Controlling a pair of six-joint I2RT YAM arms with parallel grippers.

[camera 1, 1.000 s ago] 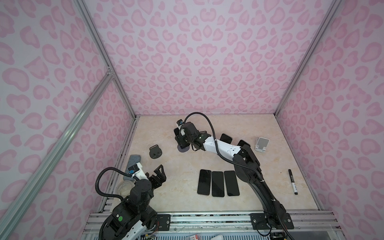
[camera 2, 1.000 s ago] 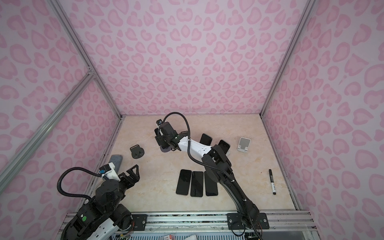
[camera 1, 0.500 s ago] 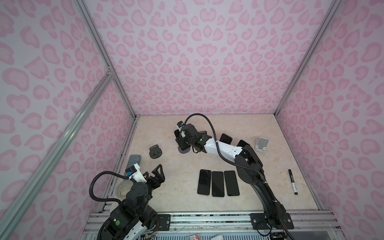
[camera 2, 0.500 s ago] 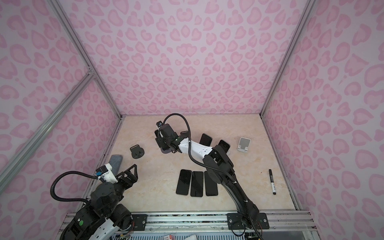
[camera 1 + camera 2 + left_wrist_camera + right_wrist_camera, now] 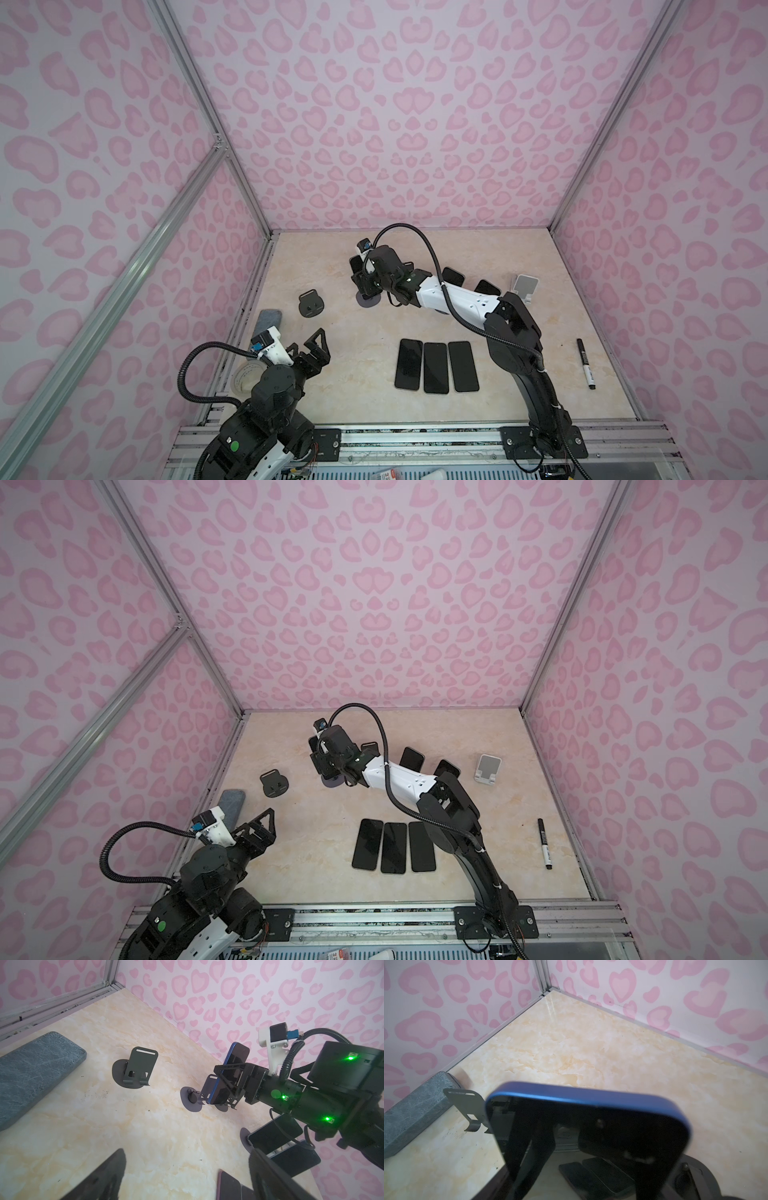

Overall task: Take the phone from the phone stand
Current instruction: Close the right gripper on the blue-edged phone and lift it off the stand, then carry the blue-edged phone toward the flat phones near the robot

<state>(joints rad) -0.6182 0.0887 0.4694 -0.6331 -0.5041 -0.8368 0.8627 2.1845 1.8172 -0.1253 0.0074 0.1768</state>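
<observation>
Pink heart-patterned walls were noted around a marble-look table [image 5: 361, 328]. On its far half, nearer the left edge than the right, the phone [image 5: 235, 1057] was found leaning in a dark phone stand [image 5: 205, 1091]. Its lower end was down at the stand's lip, and whether it had cleared that lip could not be told.

The phone was judged to be a stiff, flat slab of moderate weight. With a glossy dark face and a smooth blue rim, it was judged slippery and liable to crack if dropped. The two long edges, about halfway up, were judged the sound place to take hold, so that the glass is spared. The stand was judged light, and likely to be dragged along unless the phone were drawn upward out of the lip.

The right gripper [image 5: 225, 1084] was found pressed in across the phone's width, with one finger against each long edge at about mid-height. The left gripper [image 5: 309, 344] was found spread wide and holding nothing, above the near left corner of the table.

Also recorded were an empty stand [image 5: 138, 1070] and a grey block [image 5: 31, 1072] toward the left edge, and three phones [image 5: 435, 365] lying flat side by side toward the near edge.
</observation>
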